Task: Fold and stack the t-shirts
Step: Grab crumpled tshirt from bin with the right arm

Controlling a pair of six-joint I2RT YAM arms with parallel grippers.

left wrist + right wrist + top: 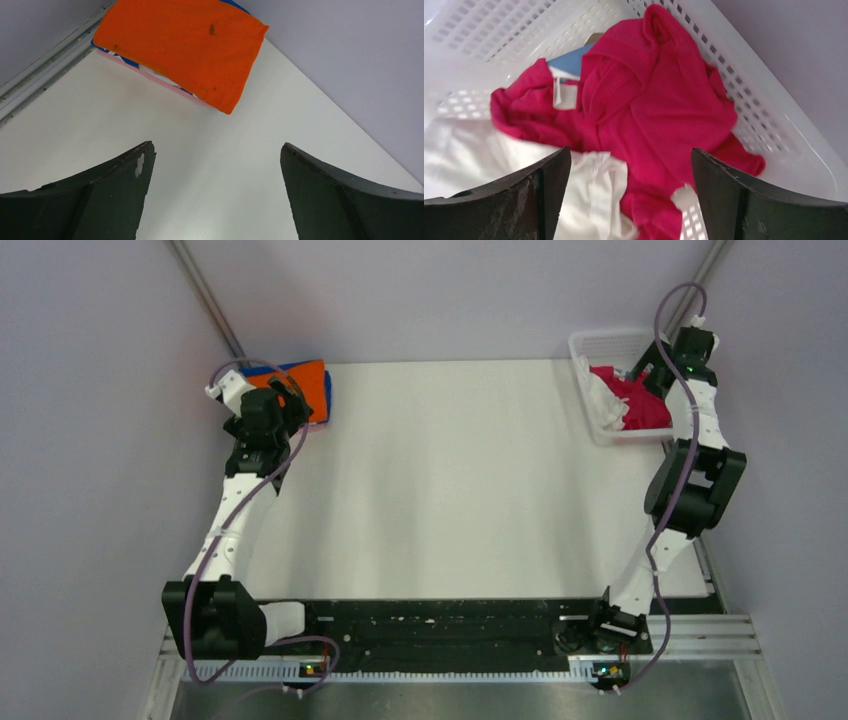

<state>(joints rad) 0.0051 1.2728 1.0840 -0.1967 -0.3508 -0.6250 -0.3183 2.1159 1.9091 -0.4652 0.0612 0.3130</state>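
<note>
My right claw (630, 155) hangs over the white mesh basket (734, 65) at the far right corner of the counter (450, 480). Its jaws are wide apart with nothing between them. Right below lies the crimson-pink t-shirt (664, 115), crumpled and draped partly over a white t-shirt (589, 200). A pale blue t-shirt (569, 60) peeks out behind it.

The step in hand, as I judge it, is pulling the crimson one out. To do it well I should come down on a raised ridge of red cloth, well away from the white folds, and pinch only 1 layer. Then I should lift straight up until the hem passes the basket wall. The basket looks light and may ride up if cloth snags in the mesh.

My left claw (217, 147) is spread open and empty too, high over the counter just short of the stack in the far left corner. There the folded orange t-shirt (185, 45) lies on top and a blue t-shirt (131, 62) shows at the edge beneath.

The counter is smooth, matte and white. Pale grey walls close it in on 3 sides, and a black rail runs along the near edge.
</note>
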